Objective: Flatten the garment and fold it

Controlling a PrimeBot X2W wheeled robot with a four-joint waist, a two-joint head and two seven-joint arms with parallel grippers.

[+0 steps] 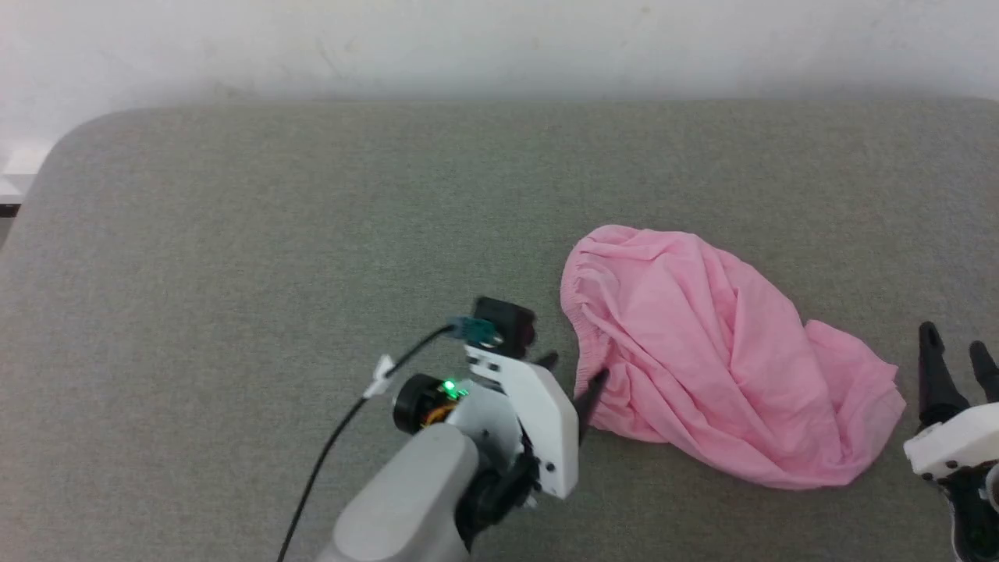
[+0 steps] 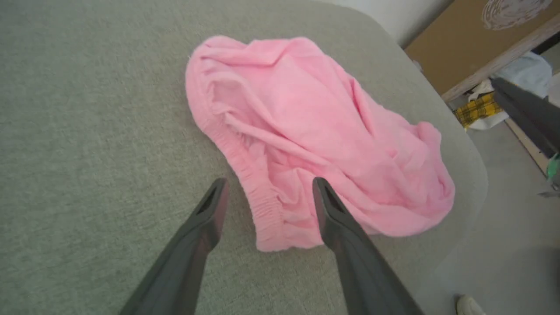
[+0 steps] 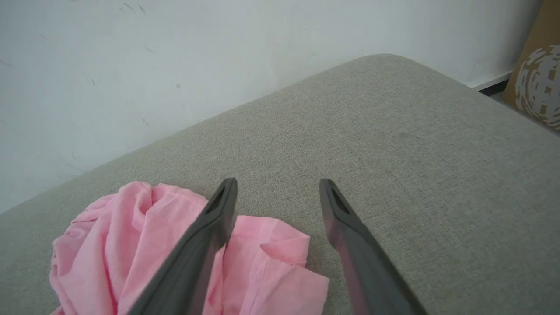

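The left gripper (image 1: 574,378) had its fingers spread, one on each side of the gathered waistband at the near left edge of the garment (image 1: 702,351), and pinched nothing. The right gripper (image 1: 954,347) was also spread and empty, just beside the heap's right end.

The pink shorts lay crumpled, right of centre on the grey padded surface (image 1: 312,234). By my judgement nothing was flattened or folded yet, so the whole task remained.

Nothing else lay on the surface to block spreading. A black cable (image 1: 335,437) trailed from the left arm.
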